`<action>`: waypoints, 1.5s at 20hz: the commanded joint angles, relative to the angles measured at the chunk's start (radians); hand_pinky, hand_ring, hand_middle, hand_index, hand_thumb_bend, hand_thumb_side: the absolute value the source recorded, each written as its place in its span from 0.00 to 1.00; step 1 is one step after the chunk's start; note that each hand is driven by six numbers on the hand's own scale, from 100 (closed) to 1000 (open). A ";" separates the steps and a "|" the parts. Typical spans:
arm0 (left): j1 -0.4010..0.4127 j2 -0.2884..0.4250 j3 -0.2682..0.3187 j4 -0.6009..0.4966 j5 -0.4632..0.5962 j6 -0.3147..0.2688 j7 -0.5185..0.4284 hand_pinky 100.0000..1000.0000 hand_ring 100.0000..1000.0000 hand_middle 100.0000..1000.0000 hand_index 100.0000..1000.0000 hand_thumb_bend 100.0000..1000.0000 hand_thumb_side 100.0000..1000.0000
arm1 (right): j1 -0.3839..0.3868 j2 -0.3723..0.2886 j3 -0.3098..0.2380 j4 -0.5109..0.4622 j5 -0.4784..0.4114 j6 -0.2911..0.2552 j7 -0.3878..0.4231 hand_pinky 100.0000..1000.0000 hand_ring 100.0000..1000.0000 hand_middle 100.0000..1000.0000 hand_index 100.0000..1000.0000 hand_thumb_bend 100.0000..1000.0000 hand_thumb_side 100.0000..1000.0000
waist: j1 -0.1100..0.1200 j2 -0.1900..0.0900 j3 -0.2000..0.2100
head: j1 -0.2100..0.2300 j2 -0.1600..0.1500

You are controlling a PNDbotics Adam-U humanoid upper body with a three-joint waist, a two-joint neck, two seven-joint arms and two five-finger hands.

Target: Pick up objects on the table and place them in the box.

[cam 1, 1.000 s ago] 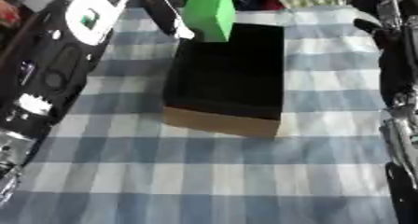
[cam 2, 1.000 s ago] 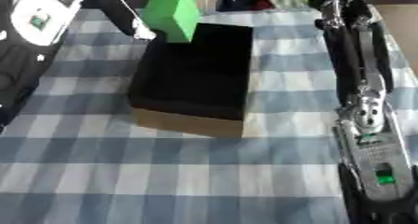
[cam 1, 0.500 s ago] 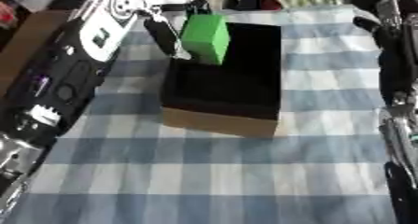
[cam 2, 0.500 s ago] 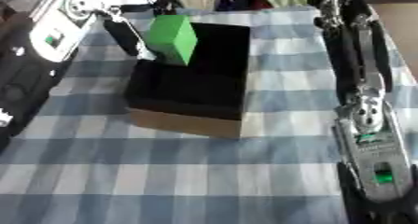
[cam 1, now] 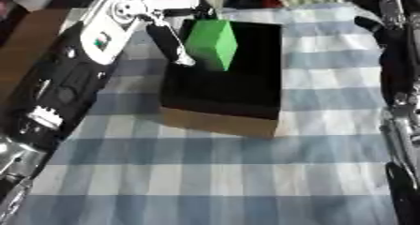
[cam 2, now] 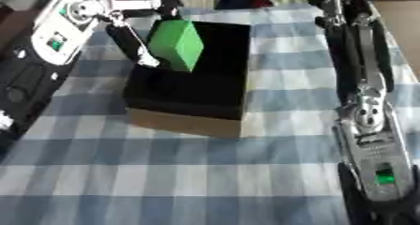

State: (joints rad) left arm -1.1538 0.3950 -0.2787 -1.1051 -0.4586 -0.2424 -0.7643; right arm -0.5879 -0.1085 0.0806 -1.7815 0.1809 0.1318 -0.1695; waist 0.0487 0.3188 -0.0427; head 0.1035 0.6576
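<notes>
Left eye view: left hand (cam 1: 182, 29) at upper left of frame, fingers curled round a green block (cam 1: 212, 44), holding it tilted over the far-left part of the box (cam 1: 226, 78). Block's lower edge sits about level w/ the box rim; can't tell if it touches the inside. Box is open-topped, black inside, brown cardboard wall facing the camera, standing upright near frame centre on the table (cam 1: 205, 182), which has a blue-and-white checked cloth. Left arm runs diagonally from lower left up to the hand, black w/ a white panel near the wrist.

Right eye view: right arm hangs down the right side of frame, well apart from box. Right hand (cam 2: 348, 6) at upper right near the far table edge; can't tell whether its fingers are open or closed. Some cloth-like clutter beyond the table's far edge, too unclear to make out.
</notes>
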 commanded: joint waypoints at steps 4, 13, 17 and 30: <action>-0.022 0.022 0.010 -0.028 -0.033 -0.082 -0.011 0.72 0.86 0.83 0.98 0.62 0.31 | -0.010 -0.008 -0.001 -0.022 -0.010 -0.001 -0.005 0.83 0.87 0.67 0.92 0.00 0.87 | -0.001 -0.017 0.006 | -0.004 -0.001; -0.018 0.021 0.035 -0.034 -0.142 -0.112 0.091 0.63 0.85 0.81 0.98 0.62 0.28 | -0.013 -0.004 0.001 -0.021 -0.007 -0.001 -0.003 0.83 0.87 0.67 0.92 0.00 0.86 | -0.005 -0.020 0.006 | -0.001 0.002; -0.013 0.021 0.049 -0.076 -0.071 -0.091 0.123 0.61 0.82 0.78 0.95 0.48 0.27 | -0.013 0.002 0.001 -0.022 -0.003 -0.001 -0.002 0.83 0.87 0.67 0.92 0.00 0.85 | -0.009 -0.025 0.011 | 0.001 -0.001; 0.105 0.075 0.172 -0.445 0.258 0.215 0.412 0.69 0.70 0.59 0.83 0.00 0.10 | -0.020 0.031 -0.001 -0.028 0.021 -0.005 0.000 0.83 0.87 0.67 0.92 0.00 0.79 | -0.044 -0.049 0.043 | 0.003 -0.010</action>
State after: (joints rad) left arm -1.0350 0.4384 -0.1319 -1.4998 -0.2264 -0.0553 -0.3932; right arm -0.5903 -0.0804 0.0806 -1.7823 0.1919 0.1302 -0.1702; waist 0.0030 0.2946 0.0004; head 0.1044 0.6569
